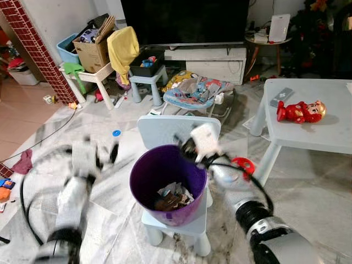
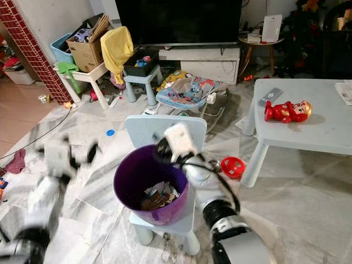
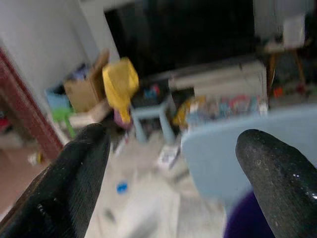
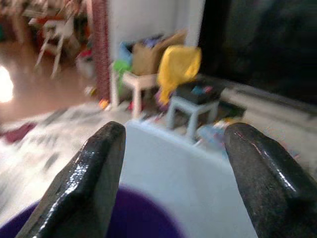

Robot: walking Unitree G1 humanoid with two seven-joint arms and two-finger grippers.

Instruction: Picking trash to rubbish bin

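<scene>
— Left end effector point(image 3: 173, 163) first: where is it?
— Raised at the left of the scene, blurred in the head views, beside the purple rubbish bin point(image 1: 144, 177) and apart from it. In its wrist view the two black fingers point(image 3: 74, 173) stand wide apart with nothing between them.

— And the bin itself?
— It stands on the seat of a small pale blue chair point(image 1: 165, 127), on the marble floor point(image 1: 308, 187). Crumpled trash point(image 1: 173, 198) lies at its bottom.

— What about the right end effector point(image 4: 171, 168)?
— It is at the bin's far right rim, in front of the chair back. Its fingers point(image 4: 89, 173) are spread too, empty, with the chair back and the purple rim visible between them.

— Anything lying near that arm?
— A round red object point(image 1: 244, 164) sits on the floor just beside it, near the leg of the pale tabletop point(image 1: 330, 137).

— What is on that tabletop?
— A red toy figure point(image 1: 300, 111) lying down, and a grey remote point(image 1: 281, 95) next to it.

— And further back?
— A dark television point(image 1: 181, 22) on a white stand, a baby bouncer point(image 1: 195, 91) in front, and at the left a cardboard box point(image 1: 91, 54) with a yellow cloth point(image 1: 122, 48) draped beside it.
</scene>
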